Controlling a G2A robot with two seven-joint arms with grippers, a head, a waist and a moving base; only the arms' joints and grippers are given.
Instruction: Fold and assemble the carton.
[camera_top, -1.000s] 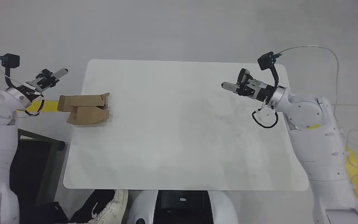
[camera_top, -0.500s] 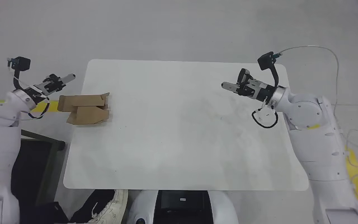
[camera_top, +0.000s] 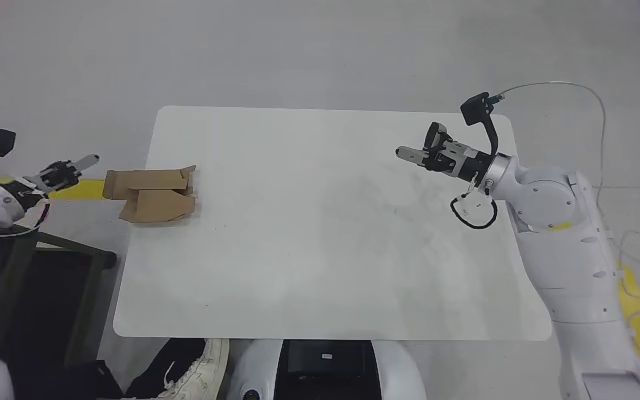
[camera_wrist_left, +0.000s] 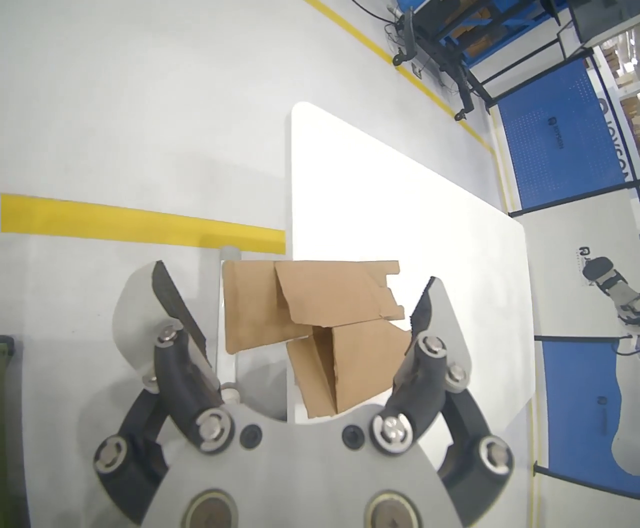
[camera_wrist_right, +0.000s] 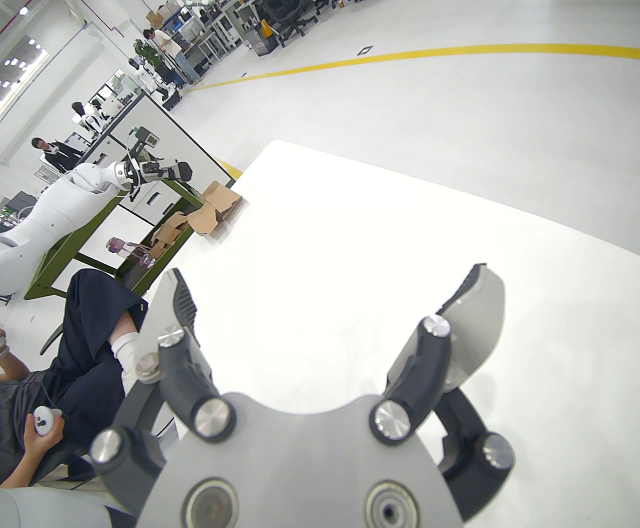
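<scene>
While we are holding our left pincer (camera_wrist_left: 296, 272) spread wide and gripping nothing, it is hovering just off the left edge of the table (camera_top: 330, 270), near the brown carton (camera_wrist_left: 320, 310) and not touching it. Beyond those fingers the carton is lying half-folded at that left edge, with one part resting on the white top and the other jutting out past the rim. Its flaps are standing loose, and a creased pocket is gaping toward the left pincer. Farther on, the table is stretching away toward the right side. There our right pincer (camera_top: 402, 153) is hanging above the surface, likewise spread and gripping nothing, well apart from the carton.
</scene>
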